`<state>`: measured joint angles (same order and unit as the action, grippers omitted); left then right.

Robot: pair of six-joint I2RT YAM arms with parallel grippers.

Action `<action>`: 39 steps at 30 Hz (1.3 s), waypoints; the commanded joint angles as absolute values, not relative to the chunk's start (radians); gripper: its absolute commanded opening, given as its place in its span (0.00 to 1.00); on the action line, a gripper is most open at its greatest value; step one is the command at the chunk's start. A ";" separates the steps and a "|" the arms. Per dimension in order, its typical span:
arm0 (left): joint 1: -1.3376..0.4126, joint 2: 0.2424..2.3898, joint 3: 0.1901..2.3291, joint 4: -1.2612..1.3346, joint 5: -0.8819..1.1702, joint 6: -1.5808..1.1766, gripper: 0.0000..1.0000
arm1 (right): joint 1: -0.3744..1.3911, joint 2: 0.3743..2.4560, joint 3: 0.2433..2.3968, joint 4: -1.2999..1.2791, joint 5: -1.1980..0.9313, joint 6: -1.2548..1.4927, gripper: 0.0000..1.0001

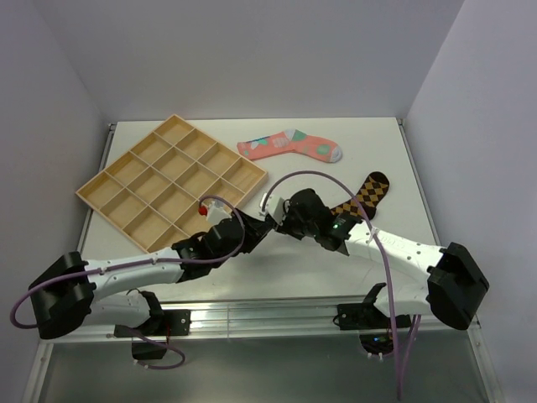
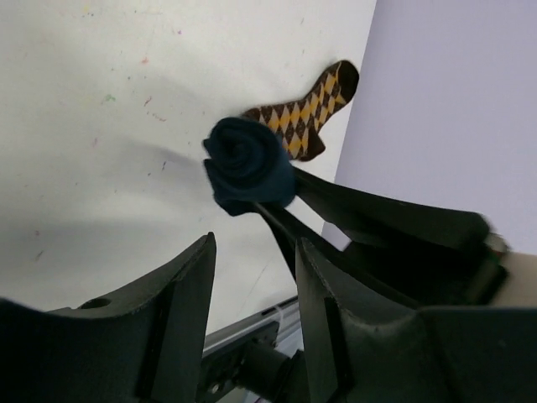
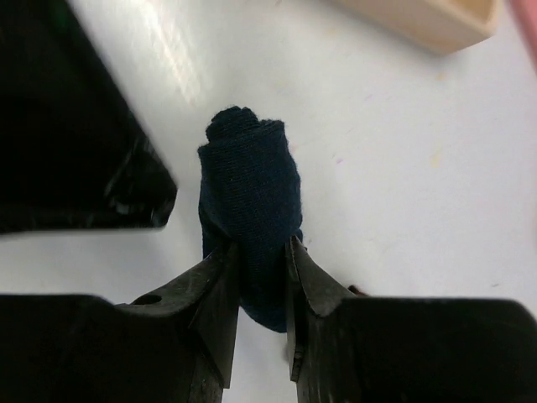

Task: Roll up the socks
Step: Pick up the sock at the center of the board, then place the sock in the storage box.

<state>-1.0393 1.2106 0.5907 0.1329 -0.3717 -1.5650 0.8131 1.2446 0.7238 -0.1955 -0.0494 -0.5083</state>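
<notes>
The white worktop (image 1: 369, 143) carries a wooden compartment tray (image 1: 116, 222) at its left rear. Mid-worktop, the right end effector (image 3: 260, 252) is clamped on one end of the rolled navy sock (image 3: 247, 193). The left end effector (image 2: 254, 243) stands apart and empty, just beside the roll. The roll seems lifted off the surface, though that is hard to judge. Pinched at one end only, it could unwind or slip free if the grip slackens. The diamond sock (image 1: 365, 195) and pink sock (image 1: 289, 147) lie flat, not yet rolled.
</notes>
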 commanded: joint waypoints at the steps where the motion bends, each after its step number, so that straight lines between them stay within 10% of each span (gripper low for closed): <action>1: -1.052 1.250 0.643 0.204 -0.472 -1.661 0.49 | 0.816 1.224 0.810 -0.183 -0.003 -0.420 0.00; 39: -1.026 1.387 0.772 0.347 -0.448 -1.669 0.50 | 0.884 1.051 0.821 -0.222 0.086 -0.393 0.00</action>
